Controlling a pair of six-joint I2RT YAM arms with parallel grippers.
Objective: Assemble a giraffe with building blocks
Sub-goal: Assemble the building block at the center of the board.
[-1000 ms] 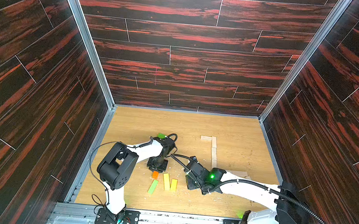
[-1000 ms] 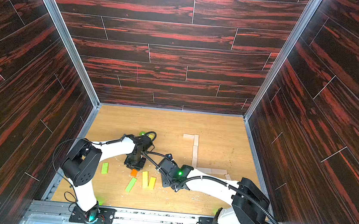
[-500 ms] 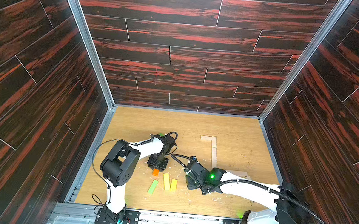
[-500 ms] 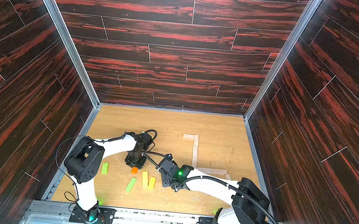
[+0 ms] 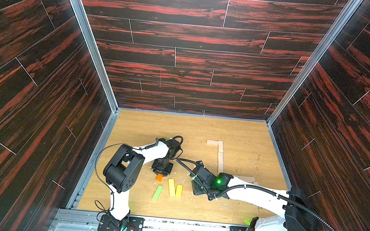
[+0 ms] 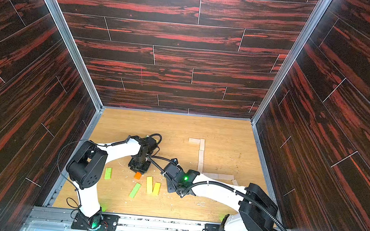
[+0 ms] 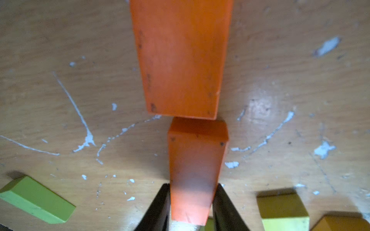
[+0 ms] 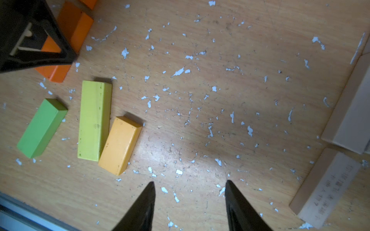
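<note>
One orange block (image 7: 180,56) runs off the left wrist view's edge.

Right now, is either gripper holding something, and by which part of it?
Left gripper: fingers clamp an orange block by its sides, near one end. Right gripper: open, empty.

No legible text, faint print on a pale wood plank (image 8: 328,186) near the fingers (image 8: 238,202) of the right gripper (image 8: 189,182) — too blurred to read
</note>
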